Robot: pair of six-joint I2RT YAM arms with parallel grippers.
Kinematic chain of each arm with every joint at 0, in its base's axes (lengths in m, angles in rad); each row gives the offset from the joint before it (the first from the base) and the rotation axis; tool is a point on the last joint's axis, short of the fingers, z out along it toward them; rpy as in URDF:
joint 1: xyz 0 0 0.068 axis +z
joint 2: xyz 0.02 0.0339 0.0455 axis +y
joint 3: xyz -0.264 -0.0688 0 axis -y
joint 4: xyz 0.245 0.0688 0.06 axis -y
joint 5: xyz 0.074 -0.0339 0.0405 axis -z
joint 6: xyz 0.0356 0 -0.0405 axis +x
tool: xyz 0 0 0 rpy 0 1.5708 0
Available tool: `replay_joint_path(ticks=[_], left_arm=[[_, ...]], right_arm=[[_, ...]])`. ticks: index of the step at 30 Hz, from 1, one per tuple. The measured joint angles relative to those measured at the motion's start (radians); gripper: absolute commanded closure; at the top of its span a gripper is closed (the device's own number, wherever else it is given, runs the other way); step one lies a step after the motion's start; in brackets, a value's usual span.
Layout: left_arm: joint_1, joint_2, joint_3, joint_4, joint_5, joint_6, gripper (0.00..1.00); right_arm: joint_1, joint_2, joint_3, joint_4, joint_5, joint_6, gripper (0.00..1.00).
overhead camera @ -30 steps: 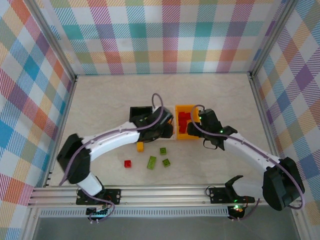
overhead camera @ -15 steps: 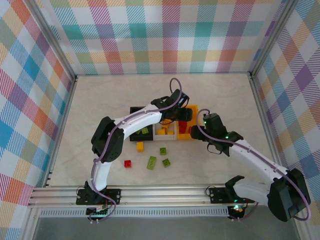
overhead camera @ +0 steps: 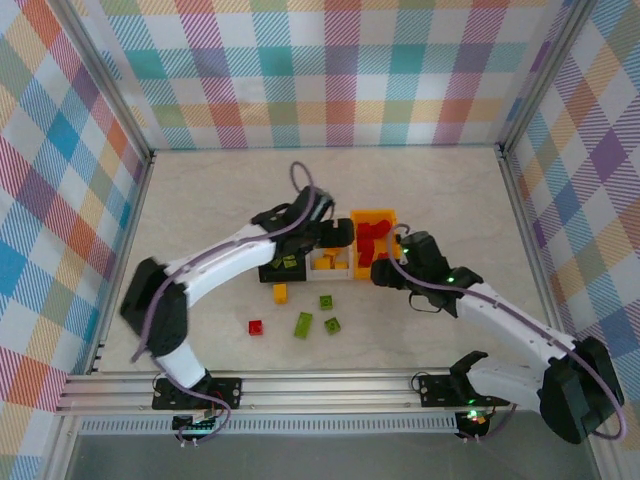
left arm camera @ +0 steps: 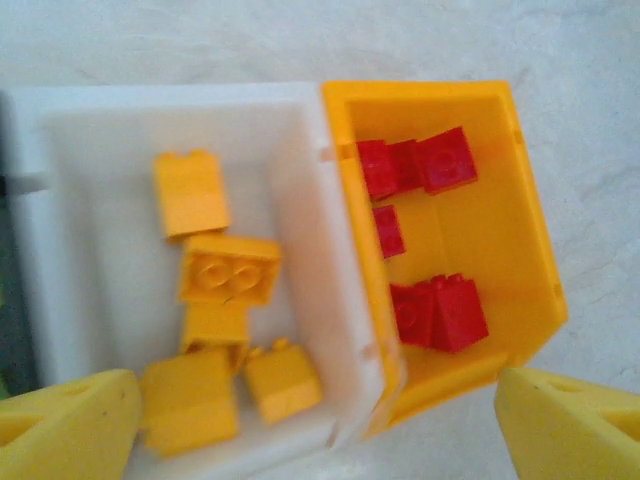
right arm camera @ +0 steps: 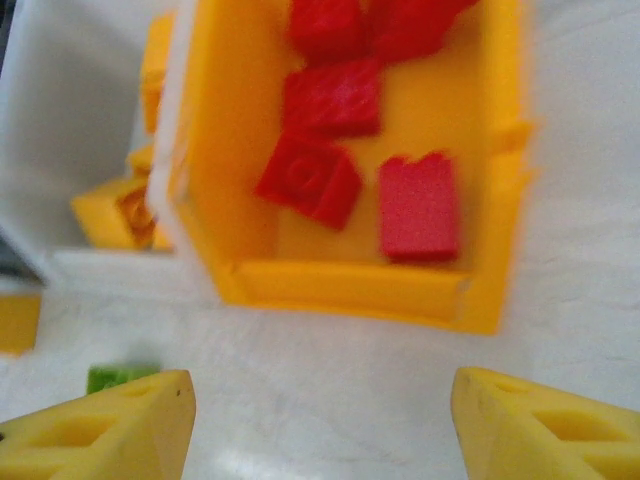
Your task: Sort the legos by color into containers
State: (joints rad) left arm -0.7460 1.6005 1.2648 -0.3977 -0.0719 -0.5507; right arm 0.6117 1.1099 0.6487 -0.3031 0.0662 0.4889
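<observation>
now both jaws gape empty — left above white bin point(left arm camera: 170, 96), right before orange bin point(right arm camera: 340, 290).

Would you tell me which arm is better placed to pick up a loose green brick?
Probably the right: the right gripper, open, hangs just before the orange bin, a green brick close by; the left gripper, open, is over the white bin, farther off.

High overview; wrists close above white and orange bins point(left arm camera: 500, 220)
</observation>
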Motion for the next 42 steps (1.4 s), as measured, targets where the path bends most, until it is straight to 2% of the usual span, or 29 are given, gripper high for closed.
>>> replay_joint_path(ticks=[2, 9, 13, 19, 28, 30, 36, 42], left_arm=[[0.008, -0.129, -0.109, 0.007, -0.013, -0.019, 0.0], [0.009, -0.519, -0.367, -0.033, -0.061, -0.077, 0.0], [0.009, -0.651, -0.446, -0.062, -0.074, -0.107, 0.0], [0.009, -0.741, -0.536, -0.113, -0.097, -0.142, 0.0], [0.009, -0.771, -0.545, -0.153, -0.133, -0.143, 0.0], [0.009, -0.777, -0.546, -0.155, -0.141, -0.143, 0.0], [0.009, -0.813, -0.562, -0.179, -0.174, -0.143, 0.0], [0.009, -0.863, -0.63, -0.2, -0.185, -0.173, 0.0]], right_arm=[[0.072, 0.056, 0.0, 0.019, -0.03, -0.002, 0.29], [0.364, 0.307, 0.041, 0.031, -0.056, -0.007, 0.22], [0.45, 0.393, 0.095, 0.027, -0.024, -0.007, 0.25], [0.486, 0.472, 0.174, -0.005, 0.05, -0.006, 0.32], [0.514, 0.524, 0.212, -0.053, 0.116, -0.008, 0.6], [0.516, 0.522, 0.212, -0.055, 0.117, -0.011, 0.64], [0.483, 0.478, 0.272, -0.072, 0.088, -0.063, 0.67], [0.383, 0.531, 0.568, -0.077, 0.034, -0.143, 0.67]])
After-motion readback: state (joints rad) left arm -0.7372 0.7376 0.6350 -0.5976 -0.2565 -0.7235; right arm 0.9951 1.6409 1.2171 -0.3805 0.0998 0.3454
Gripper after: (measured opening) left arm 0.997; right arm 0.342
